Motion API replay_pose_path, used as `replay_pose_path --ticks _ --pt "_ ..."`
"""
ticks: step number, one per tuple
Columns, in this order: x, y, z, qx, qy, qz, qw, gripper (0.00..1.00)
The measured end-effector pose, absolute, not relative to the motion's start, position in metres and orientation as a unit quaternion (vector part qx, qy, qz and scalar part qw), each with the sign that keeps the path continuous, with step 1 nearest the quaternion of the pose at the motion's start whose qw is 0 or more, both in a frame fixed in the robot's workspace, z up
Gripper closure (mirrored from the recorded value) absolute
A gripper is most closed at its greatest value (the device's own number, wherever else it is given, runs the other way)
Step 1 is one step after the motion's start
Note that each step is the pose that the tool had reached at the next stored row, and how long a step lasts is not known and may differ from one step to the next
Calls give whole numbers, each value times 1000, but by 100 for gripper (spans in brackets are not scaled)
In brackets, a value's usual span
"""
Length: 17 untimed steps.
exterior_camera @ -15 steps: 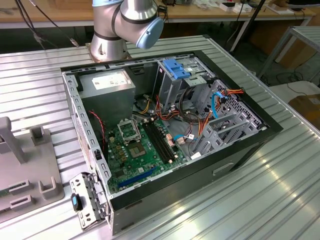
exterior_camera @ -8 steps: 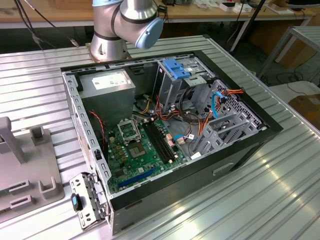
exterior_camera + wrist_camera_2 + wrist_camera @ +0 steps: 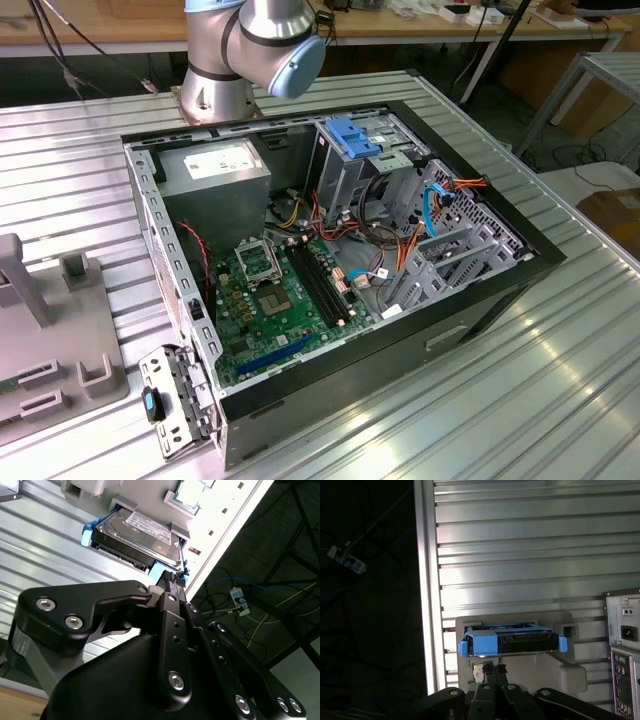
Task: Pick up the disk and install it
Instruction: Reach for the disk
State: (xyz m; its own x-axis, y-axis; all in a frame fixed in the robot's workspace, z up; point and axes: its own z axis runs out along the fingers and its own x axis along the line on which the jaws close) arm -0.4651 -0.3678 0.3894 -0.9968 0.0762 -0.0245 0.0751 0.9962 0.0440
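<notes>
While the disk (image 3: 512, 642) stands on edge in its grey cradle (image 3: 547, 672) on the desk (image 3: 520, 555), the gripper (image 3: 493, 669) sits pinched together, empty, just short of its near end: disk dead ahead, width crosswise to the fingers.

My exterior view looks steeply down from fairly near onto the open computer case (image 3: 400, 350) on the ribbed table (image 3: 560, 390), with the arm's base (image 3: 215, 85) at the upper left of the frame. Both wrist views look close along the gripper (image 3: 493, 669) toward the disk (image 3: 510, 643), the first end-on, the second obliquely across its labelled face. Both take in the table's edge and the floor cables (image 3: 240, 605).
</notes>
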Motion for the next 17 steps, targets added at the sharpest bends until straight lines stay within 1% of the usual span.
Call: replay_pose_path --ticks 5,11,17 --pt "-465 -367 389 38 999 21 13 89" --pt "-465 -356 387 38 999 9 14 89" --pt "-465 -354 370 38 999 8 12 89"
